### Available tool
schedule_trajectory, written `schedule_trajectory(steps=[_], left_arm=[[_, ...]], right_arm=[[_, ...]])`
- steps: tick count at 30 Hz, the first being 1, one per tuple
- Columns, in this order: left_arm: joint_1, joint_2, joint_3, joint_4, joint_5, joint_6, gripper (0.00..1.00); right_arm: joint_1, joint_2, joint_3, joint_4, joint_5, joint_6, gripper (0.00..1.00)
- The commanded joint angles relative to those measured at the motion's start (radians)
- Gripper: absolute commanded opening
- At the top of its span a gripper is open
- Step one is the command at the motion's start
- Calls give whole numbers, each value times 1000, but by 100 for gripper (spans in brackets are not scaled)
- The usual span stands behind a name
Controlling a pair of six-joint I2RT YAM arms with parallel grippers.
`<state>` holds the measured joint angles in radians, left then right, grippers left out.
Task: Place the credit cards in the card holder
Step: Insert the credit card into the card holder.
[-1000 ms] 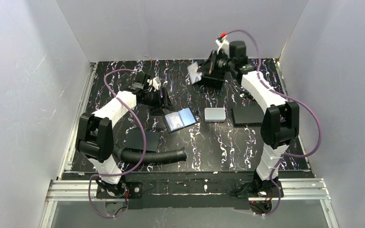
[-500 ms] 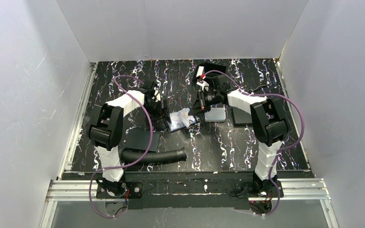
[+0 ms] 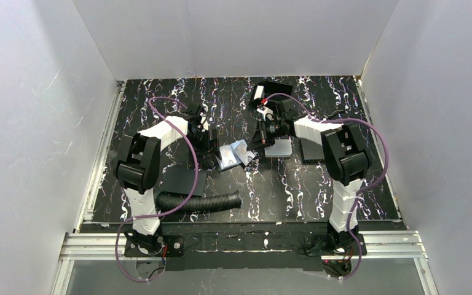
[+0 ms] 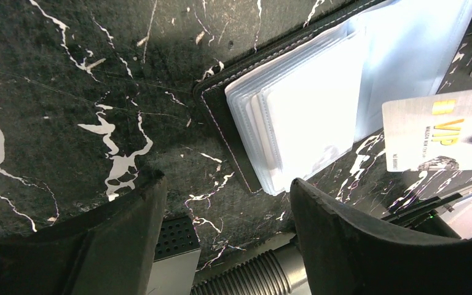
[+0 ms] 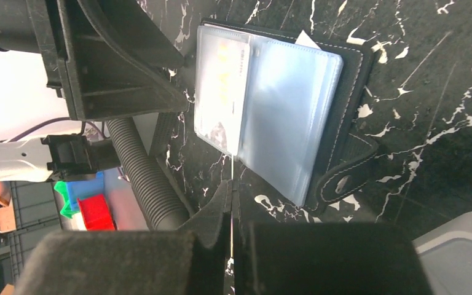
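The left pincer (image 4: 227, 184) hangs spread and empty, with the open card holder (image 4: 301, 104) lying just ahead of its fingertips. Beyond that, the right pincer (image 5: 230, 187), far back a second ago, has swung in pinching a pale credit card (image 4: 433, 138) beside the holder's sleeves. Insertion looks imminent.

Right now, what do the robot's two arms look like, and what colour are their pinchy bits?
Both arms are chunky white tubes with round black joints: the left arm and the right arm. A thin purple cable loops along each. The jaws of the left gripper and right gripper are matt black wedges.
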<state>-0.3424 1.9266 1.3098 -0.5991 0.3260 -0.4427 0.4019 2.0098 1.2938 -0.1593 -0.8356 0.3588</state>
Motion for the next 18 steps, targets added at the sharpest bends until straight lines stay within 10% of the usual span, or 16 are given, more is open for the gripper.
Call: schedule_trajectory(steps=[1, 18], left_arm=[[-3, 33, 33, 15, -23, 4, 71], [-3, 65, 32, 57, -27, -18, 65]], right_arm=[[-2, 27, 8, 28, -5, -30, 1], [12, 73, -27, 198, -103, 65, 1]])
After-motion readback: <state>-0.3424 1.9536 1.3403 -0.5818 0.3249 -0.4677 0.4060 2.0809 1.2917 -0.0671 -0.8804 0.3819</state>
